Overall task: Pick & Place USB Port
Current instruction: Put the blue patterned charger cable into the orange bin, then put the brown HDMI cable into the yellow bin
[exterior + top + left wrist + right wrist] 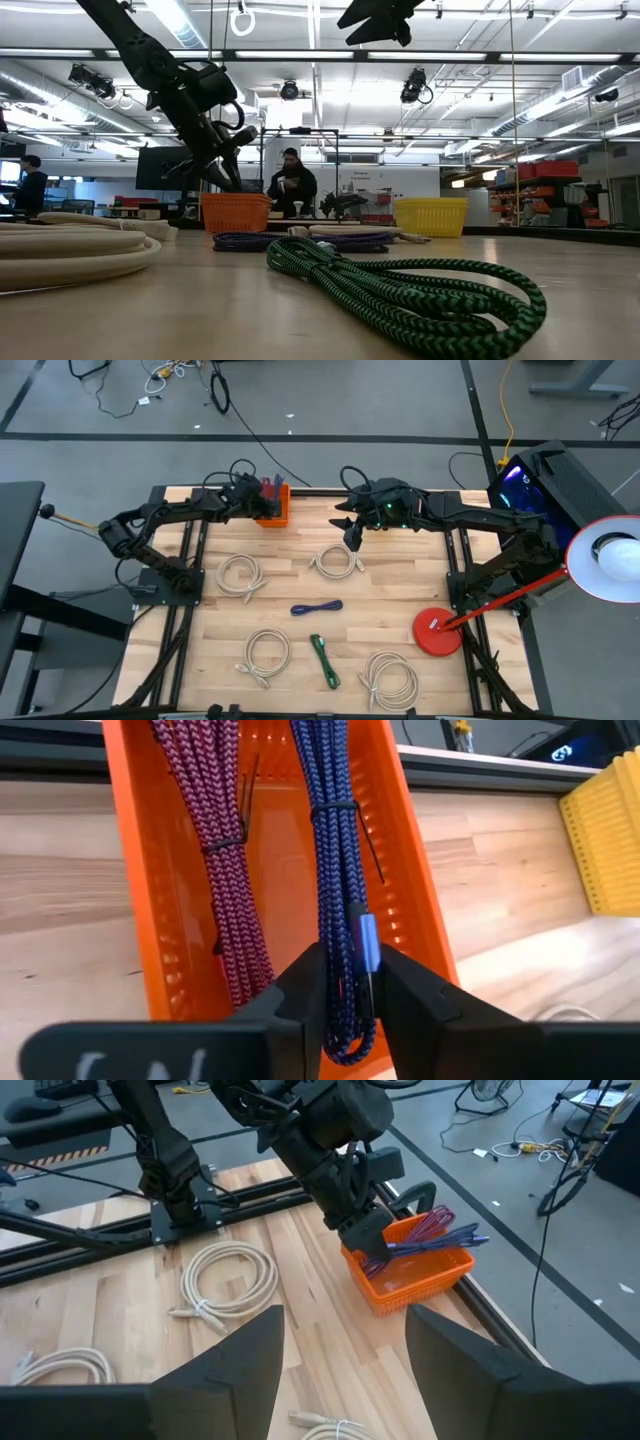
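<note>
My left gripper [345, 990] sits in the far orange basket [135, 870], jaws loosely around the blue cable [335, 870]; my right gripper [345, 1350] hangs released.

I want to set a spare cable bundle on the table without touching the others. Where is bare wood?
Bare wood lies between the orange basket and the white coil under the right gripper, and to the right of that coil. The middle and front are crowded: blue cable, green cable, two more white coils, red lamp base.
</note>
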Controlling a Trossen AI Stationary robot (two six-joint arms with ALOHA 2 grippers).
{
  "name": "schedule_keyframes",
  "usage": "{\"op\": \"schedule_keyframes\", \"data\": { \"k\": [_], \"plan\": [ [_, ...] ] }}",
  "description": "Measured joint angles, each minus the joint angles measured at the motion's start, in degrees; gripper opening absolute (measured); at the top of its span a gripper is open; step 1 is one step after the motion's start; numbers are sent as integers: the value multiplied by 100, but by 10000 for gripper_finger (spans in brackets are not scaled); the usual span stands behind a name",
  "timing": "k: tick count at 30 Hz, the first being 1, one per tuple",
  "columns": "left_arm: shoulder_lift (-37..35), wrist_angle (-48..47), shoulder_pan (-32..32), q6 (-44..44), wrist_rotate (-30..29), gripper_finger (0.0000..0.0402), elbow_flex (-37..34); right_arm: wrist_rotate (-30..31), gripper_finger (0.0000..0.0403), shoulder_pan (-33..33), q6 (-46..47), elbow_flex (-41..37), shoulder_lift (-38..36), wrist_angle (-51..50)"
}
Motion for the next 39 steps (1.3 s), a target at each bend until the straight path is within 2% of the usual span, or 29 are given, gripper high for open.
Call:
{"op": "schedule_keyframes", "data": {
  "k": [13, 25, 32, 36, 39],
  "plan": [
    [0, -7, 116, -131, 252, 97, 0, -13, 210, 0, -15, 0, 0, 2],
    [0, 3, 138, -146, 438, 188, 2, -11, 210, 0, -46, 0, 0, 2],
    [-45, 177, 146, 0, 1394, 208, 260, -2, 210, 0, -129, 0, 2, 2],
    [-46, -74, 120, 203, 2034, 208, 864, -11, 210, 0, -129, 0, 2, -4],
    [-48, -678, -63, 541, 2179, 208, 1448, -285, 210, -2, -126, 0, 12, -223]
  ]
}}
